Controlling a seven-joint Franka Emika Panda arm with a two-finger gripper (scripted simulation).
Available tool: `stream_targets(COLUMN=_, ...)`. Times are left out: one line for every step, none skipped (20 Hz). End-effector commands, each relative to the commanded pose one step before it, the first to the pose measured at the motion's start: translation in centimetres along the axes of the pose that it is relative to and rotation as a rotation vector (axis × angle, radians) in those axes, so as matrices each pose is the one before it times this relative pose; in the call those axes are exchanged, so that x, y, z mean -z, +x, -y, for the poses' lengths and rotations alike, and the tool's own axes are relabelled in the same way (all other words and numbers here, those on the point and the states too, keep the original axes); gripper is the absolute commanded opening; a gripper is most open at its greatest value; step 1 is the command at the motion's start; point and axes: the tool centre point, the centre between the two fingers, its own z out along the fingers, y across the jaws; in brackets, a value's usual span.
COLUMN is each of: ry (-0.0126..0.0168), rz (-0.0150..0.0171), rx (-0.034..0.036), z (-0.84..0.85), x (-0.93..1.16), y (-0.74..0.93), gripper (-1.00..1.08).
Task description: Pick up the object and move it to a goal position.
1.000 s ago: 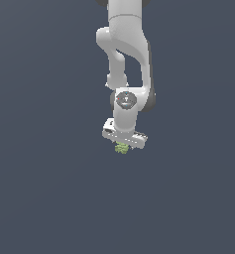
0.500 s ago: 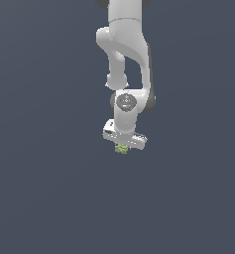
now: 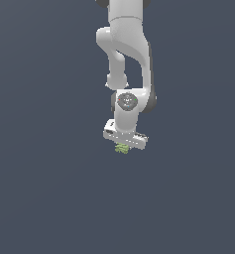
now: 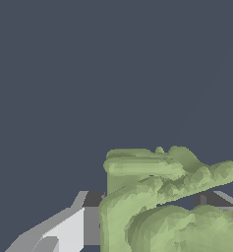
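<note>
Pointing straight down, the tool [image 3: 123, 148] clamps the object [image 3: 122, 148].

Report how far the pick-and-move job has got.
Done: the grasp looks made. The object sits right under the gripper, and the wrist view shows it filling the space between the fingers. In hand: the arm holds it, not yet lifted off the floor. Left: the lift and delivery to the goal; no goal marker shows in either view, so the remaining distance cannot be judged.

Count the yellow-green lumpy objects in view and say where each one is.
1. The object sits directly under the white claw, between its fingers; the wrist view shows it close up. No others are visible.
</note>
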Motion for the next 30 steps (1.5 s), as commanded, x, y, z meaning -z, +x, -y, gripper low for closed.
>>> stream_targets(ry=0.00062, rz=-0.00096, rx=0.00077, z=0.544, x=0.667, y=0.010, gripper=-1.00)
stream_targets(ry=0.00000, rz=0.00000, rx=0.00000, z=0.297, x=0.378, y=-0.003, gripper=-1.00)
stream_targets(ry=0.00000, rz=0.00000, rx=0.00000, z=0.340, x=0.433, y=-0.003, gripper=-1.00)
stream_targets(ry=-0.00041, rz=0.00005, rx=-0.00025, z=0.371, x=0.474, y=0.004, gripper=-1.00)
stream_targets(ry=0.00000, rz=0.00000, rx=0.00000, z=0.424, x=0.540, y=-0.002, gripper=-1.00)
stream_targets(ry=0.00000, rz=0.00000, rx=0.00000, z=0.464, x=0.591, y=-0.002, gripper=-1.00)
stream_targets(ry=0.00000, rz=0.00000, rx=0.00000, z=0.503, x=0.642, y=-0.001, gripper=-1.00)
stream_targets(ry=-0.00043, rz=-0.00005, rx=-0.00023, z=0.533, x=0.682, y=0.006, gripper=-1.00)
stream_targets(ry=0.00000, rz=0.00000, rx=0.00000, z=0.579, x=0.739, y=0.001, gripper=-1.00)
stream_targets(ry=0.00000, rz=0.00000, rx=0.00000, z=0.615, x=0.784, y=0.003, gripper=-1.00)
stream_targets(ry=0.00000, rz=0.00000, rx=0.00000, z=0.643, x=0.820, y=0.005, gripper=-1.00)
stream_targets(ry=-0.00043, rz=-0.00006, rx=-0.00022, z=0.659, x=0.840, y=0.013, gripper=-1.00)
stream_targets(ry=0.00000, rz=0.00000, rx=0.00000, z=0.684, x=0.870, y=0.010, gripper=-1.00)
stream_targets(ry=0.00000, rz=0.00000, rx=0.00000, z=0.698, x=0.886, y=0.013, gripper=-1.00)
stream_targets(ry=0.00000, rz=0.00000, rx=0.00000, z=0.709, x=0.898, y=0.016, gripper=-1.00)
stream_targets(ry=-0.00058, rz=-0.00002, rx=-0.00037, z=0.706, x=0.890, y=0.030, gripper=-1.00)
stream_targets(ry=0.00000, rz=0.00000, rx=0.00000, z=0.724, x=0.912, y=0.022, gripper=-1.00)
stream_targets(ry=0.00000, rz=0.00000, rx=0.00000, z=0.729, x=0.914, y=0.026, gripper=-1.00)
stream_targets(ry=0.00000, rz=0.00000, rx=0.00000, z=0.715, x=0.892, y=0.030, gripper=-1.00)
stream_targets(ry=0.00000, rz=0.00000, rx=0.00000, z=0.671, x=0.834, y=0.032, gripper=-1.00)
stream_targets(ry=0.00000, rz=0.00000, rx=0.00000, z=0.628, x=0.777, y=0.033, gripper=-1.00)
stream_targets(ry=0.00000, rz=0.00000, rx=0.00000, z=0.585, x=0.721, y=0.034, gripper=-1.00)
stream_targets(ry=0.00000, rz=0.00000, rx=0.00000, z=0.544, x=0.666, y=0.035, gripper=-1.00)
stream_targets(ry=0.00000, rz=0.00000, rx=0.00000, z=0.503, x=0.612, y=0.037, gripper=-1.00)
stream_targets(ry=0.00000, rz=0.00000, rx=0.00000, z=0.462, x=0.558, y=0.039, gripper=-1.00)
stream_targets(ry=0.00044, rz=0.00086, rx=-0.00014, z=0.405, x=0.476, y=0.064, gripper=-1.00)
stream_targets(ry=0.00000, rz=0.00000, rx=0.00000, z=0.384, x=0.457, y=0.039, gripper=-1.00)
stream_targets(ry=0.00000, rz=0.00000, rx=0.00000, z=0.346, x=0.410, y=0.037, gripper=-1.00)
stream_targets(ry=0.00000, rz=0.00000, rx=0.00000, z=0.308, x=0.364, y=0.034, gripper=-1.00)
stream_targets(ry=0.00000, rz=0.00000, rx=0.00000, z=0.272, x=0.319, y=0.032, gripper=-1.00)
